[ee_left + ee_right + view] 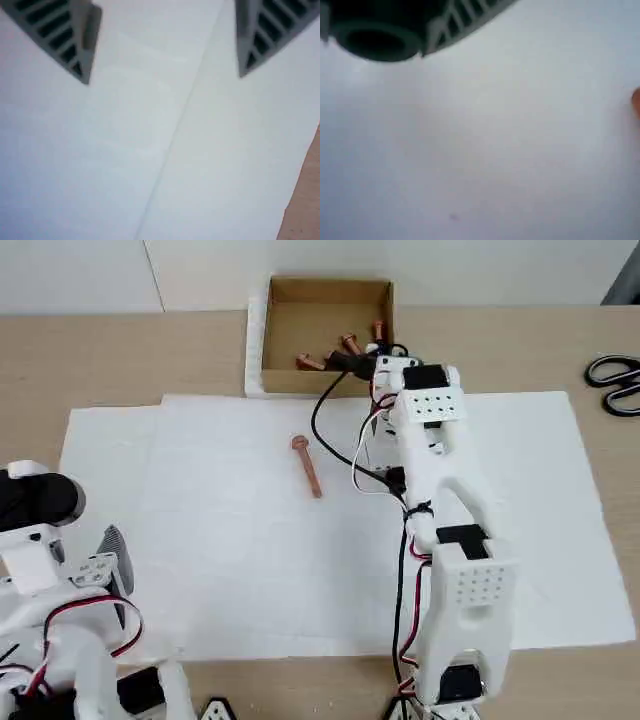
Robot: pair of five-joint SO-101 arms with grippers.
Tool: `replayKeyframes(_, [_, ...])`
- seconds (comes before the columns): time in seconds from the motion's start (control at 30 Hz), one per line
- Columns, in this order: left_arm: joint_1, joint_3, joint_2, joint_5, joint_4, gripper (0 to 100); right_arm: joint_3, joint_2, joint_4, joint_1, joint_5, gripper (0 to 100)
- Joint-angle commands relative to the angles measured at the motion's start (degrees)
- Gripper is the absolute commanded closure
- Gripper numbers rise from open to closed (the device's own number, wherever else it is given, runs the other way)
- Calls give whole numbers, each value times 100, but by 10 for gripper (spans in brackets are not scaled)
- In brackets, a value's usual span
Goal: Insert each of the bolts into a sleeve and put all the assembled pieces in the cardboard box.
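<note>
This looked like a small robotics lab or hobby workbench. A wide sheet of white paper (pixel 220 570) covered a pale wooden table (pixel 110 360) as a work mat. One white plastic arm (pixel 440 470) with loose wires (pixel 320 430) rose from the sheet's front edge, and a second arm (pixel 40 570) stood at its front left corner. Scissors (pixel 615 380) lay just off its back right corner, and a cardboard box (pixel 330 282) sat at its back edge.

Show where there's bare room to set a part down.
Free: white sheet between the loose bolt and left hand; also the strip beyond the right arm, toward the scissors. Crowded: cardboard box front edge, where that arm's tip sits.
</note>
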Motion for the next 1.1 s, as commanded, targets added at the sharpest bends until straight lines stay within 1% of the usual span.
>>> replayKeyframes(0.0, [-9, 13, -26, 44, -158, 818, -316, 136, -84, -22, -62, 966])
replayKeyframes(0.13, [-9, 13, -26, 44, -158, 818, -325, 224, -57, -31, -53, 838])
replayKeyframes(0.2, [-9, 13, -26, 44, -158, 818, -325, 224, -31, -40, -53, 808])
replayKeyframes(0.5, [-9, 13, -26, 44, -158, 818, -607, 224, 435, -215, -44, 807])
replayKeyframes(1.07, [-9, 13, -26, 44, -158, 818, -607, 743, 418, -180, 18, 809])
